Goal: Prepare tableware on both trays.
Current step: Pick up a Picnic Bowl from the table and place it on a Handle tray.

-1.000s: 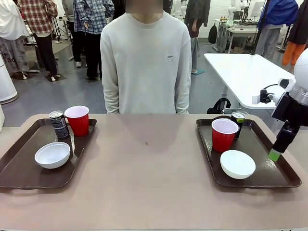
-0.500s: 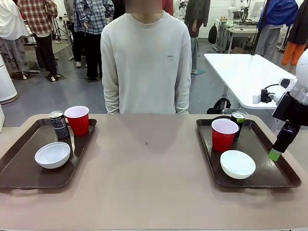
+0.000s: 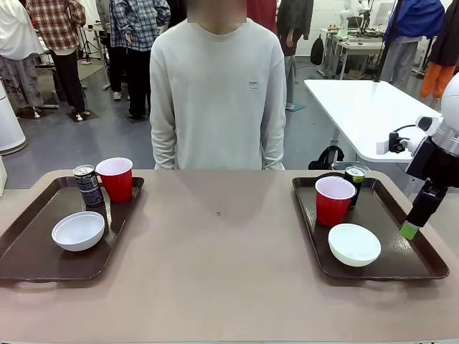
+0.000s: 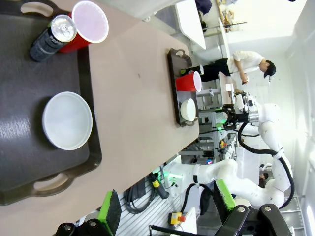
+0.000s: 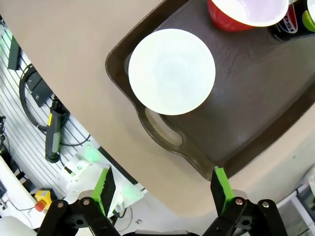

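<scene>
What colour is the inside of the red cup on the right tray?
White. The red cup shows its white inside best in the front view.

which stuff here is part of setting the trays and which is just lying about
Part of the job:
- two dark brown plastic trays
- two red plastic cups
- two round white bowls
- two small black drink cans

Just there:
- white table behind
- black bag on the floor
</scene>
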`<state>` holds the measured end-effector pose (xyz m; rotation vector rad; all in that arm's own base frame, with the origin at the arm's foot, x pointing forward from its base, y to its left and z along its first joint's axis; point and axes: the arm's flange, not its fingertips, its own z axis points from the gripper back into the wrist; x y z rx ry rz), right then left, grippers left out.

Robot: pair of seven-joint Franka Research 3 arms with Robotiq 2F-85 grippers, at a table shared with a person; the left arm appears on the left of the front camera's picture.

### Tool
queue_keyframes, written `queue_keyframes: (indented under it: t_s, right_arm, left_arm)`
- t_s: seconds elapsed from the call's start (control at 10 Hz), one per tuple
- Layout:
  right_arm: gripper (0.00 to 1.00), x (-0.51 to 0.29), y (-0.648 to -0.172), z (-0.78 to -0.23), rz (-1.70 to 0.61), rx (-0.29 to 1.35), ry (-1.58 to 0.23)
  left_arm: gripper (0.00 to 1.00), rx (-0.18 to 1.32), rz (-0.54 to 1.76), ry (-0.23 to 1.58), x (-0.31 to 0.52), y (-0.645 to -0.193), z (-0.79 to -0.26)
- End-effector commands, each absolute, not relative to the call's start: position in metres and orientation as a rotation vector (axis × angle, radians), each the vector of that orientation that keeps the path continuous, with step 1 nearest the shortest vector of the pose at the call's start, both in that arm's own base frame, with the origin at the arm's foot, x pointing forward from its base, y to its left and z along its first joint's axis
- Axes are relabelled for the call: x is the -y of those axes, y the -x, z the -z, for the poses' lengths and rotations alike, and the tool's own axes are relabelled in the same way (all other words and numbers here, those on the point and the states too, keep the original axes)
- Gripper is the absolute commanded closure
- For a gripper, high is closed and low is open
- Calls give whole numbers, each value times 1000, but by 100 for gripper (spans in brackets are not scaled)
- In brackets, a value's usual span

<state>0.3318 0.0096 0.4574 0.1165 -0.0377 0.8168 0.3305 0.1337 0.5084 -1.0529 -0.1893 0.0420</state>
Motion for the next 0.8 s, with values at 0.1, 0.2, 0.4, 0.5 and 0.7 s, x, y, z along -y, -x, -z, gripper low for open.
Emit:
queue_keyframes:
  t_s: [0.1, 0.2, 0.4, 0.5, 0.7]
  right_arm:
    - [0, 15, -302, -481, -748, 133, -490]
    - [0, 53, -289, -513, -319, 419, -562]
    - [0, 132, -275, -533, -16, 409, -852]
    - [0, 167, -271, -533, 79, 380, -938]
    - [0, 211, -263, -520, 220, 295, -1030]
  left_arm:
    - [0, 208, -25, 1073, -133, -328, -508]
    - [0, 208, -25, 1073, -133, -328, -508]
    - [0, 208, -25, 1073, -133, -328, -508]
    - [0, 208, -25, 1073, -133, -328, -508]
    - [0, 208, -25, 1073, -133, -328, -508]
